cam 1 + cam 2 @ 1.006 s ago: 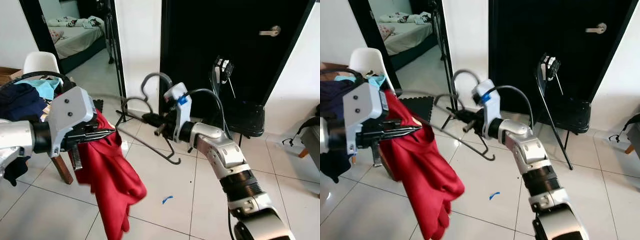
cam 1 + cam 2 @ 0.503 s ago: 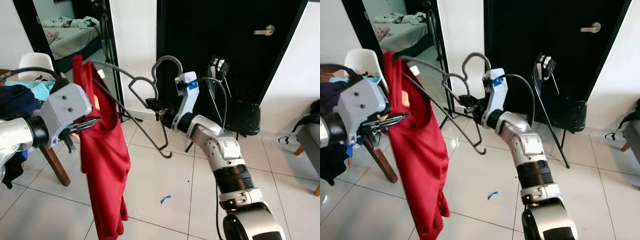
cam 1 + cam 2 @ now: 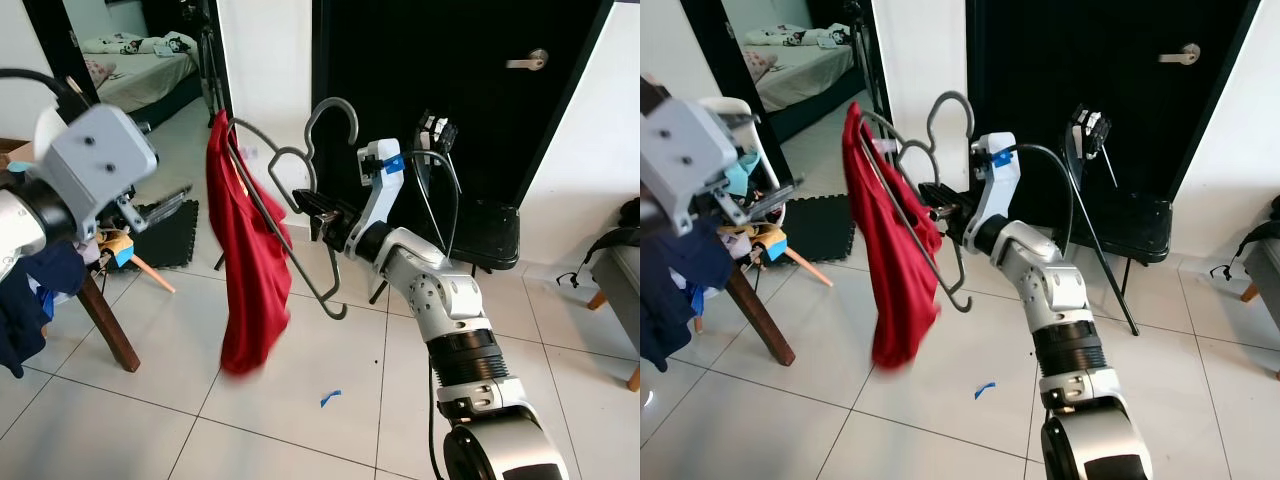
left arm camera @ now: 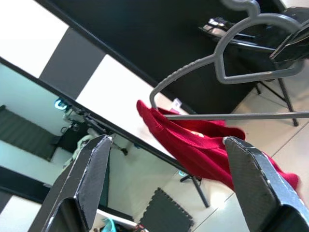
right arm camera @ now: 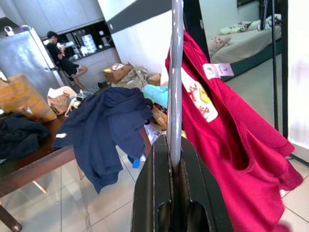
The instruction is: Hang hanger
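A: Step? Right gripper (image 3: 318,213) pinches the hanger (image 3: 300,200) mid-air before the door; red shirt (image 3: 245,270) drapes one arm only. Left gripper (image 4: 169,183) gapes, empty.

B: Judgement: dressing incomplete. Next: left re-grips shirt, seats it; then find a rail.

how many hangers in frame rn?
1. The grey hanger is clamped in the right gripper, held up before the black door, with the red garment draped over its far arm. The clothes pile might hide others; I can't tell.
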Robot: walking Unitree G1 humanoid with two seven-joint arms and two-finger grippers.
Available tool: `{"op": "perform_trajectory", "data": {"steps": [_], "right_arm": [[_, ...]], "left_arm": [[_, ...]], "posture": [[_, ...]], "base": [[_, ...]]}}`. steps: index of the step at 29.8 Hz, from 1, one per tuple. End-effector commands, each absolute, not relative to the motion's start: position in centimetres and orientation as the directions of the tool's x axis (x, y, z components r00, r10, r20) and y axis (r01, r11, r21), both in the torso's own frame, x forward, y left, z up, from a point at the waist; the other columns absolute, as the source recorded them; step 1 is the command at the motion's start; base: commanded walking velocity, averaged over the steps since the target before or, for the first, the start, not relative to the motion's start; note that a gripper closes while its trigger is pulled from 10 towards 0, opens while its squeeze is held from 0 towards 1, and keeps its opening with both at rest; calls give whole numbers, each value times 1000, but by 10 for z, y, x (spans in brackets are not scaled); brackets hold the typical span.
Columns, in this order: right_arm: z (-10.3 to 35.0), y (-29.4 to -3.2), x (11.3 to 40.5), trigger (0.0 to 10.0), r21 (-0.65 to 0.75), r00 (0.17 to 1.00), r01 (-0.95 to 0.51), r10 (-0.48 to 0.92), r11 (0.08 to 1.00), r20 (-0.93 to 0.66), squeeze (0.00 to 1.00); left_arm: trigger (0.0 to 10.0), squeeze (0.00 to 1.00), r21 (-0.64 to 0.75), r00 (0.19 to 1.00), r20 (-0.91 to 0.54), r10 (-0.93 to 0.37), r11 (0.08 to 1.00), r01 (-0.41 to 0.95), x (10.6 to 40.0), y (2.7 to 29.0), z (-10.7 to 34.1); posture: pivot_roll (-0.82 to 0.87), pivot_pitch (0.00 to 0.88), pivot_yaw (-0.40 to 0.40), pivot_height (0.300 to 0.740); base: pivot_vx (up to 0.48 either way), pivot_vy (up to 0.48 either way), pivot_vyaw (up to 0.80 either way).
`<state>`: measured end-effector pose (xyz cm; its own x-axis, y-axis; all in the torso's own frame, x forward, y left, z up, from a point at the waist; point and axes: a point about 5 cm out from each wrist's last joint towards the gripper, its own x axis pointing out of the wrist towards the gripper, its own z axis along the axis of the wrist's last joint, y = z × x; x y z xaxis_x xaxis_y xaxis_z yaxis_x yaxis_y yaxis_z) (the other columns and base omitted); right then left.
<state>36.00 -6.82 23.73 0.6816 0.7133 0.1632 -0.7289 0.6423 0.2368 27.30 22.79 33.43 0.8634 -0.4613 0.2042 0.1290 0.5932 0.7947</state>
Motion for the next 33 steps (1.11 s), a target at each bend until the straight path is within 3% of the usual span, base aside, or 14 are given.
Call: {"op": "perform_trajectory", "data": {"steps": [1, 2, 3, 8, 10, 14, 19, 22, 25, 29, 33], "right_arm": [[252, -65, 355, 10000, 212, 642, -767, 727, 605, 246, 0], [258, -64, 352, 10000, 208, 619, -785, 732, 584, 283, 0], [264, -64, 350, 10000, 211, 601, -799, 731, 563, 325, 0], [276, -67, 347, 10000, 230, 578, -814, 707, 533, 408, 0], [276, -67, 347, 10000, 230, 578, -814, 707, 533, 408, 0], [293, -66, 342, 10000, 235, 527, -847, 693, 478, 492, 0], [297, -64, 340, 10000, 227, 508, -858, 695, 461, 508, 0], [309, -56, 331, 10000, 186, 438, -895, 719, 406, 540, 0], [311, -55, 328, 10000, 175, 419, -904, 727, 390, 545, 0], [307, -54, 316, 10000, 130, 345, -936, 775, 328, 529, 0], [305, -55, 312, 10000, 120, 325, -943, 788, 310, 522, 0]], "left_arm": [[10000, 1000, 787, 861, 255, -441, 612, 80, 273, 230, 339], [10000, 682, 739, 850, 349, -395, 673, 10, 275, 231, 344], [10000, 0, 673, 839, 429, -334, 738, -51, 276, 232, 346], [10000, 0, 545, 833, 512, -208, 829, -128, 279, 237, 338], [10000, 0, 545, 833, 512, -208, 829, -128, 279, 237, 338], [10000, 0, 489, 852, 518, -80, 844, -219, 286, 240, 312], [10000, 0, 488, 856, 513, -55, 840, -239, 288, 240, 303], [10000, 0, 476, 859, 512, -8, 835, -275, 294, 238, 283], [10000, 0, 468, 857, 516, 3, 837, -284, 295, 238, 280], [10000, 0, 414, 826, 562, -42, 879, -237, 297, 230, 286], [10000, 0, 364, 807, 588, -55, 909, -203, 296, 228, 290]], "posture": [[35, 0, 5, 740], [35, 0, 6, 740], [34, 0, 6, 740], [34, 0, 6, 740], [34, 0, 6, 740], [41, 0, 8, 740], [44, 0, 5, 740], [35, 0, 1, 740], [35, 0, 1, 740], [27, 0, 3, 740], [25, 0, 5, 740]], "base": [[0, 0, 0], [0, 0, 0], [0, 0, 0], [0, 0, 0], [0, 0, 0], [0, 0, 0], [0, 0, 0], [0, 0, 0], [0, 0, 0], [0, 0, 0], [0, 0, 0]]}}
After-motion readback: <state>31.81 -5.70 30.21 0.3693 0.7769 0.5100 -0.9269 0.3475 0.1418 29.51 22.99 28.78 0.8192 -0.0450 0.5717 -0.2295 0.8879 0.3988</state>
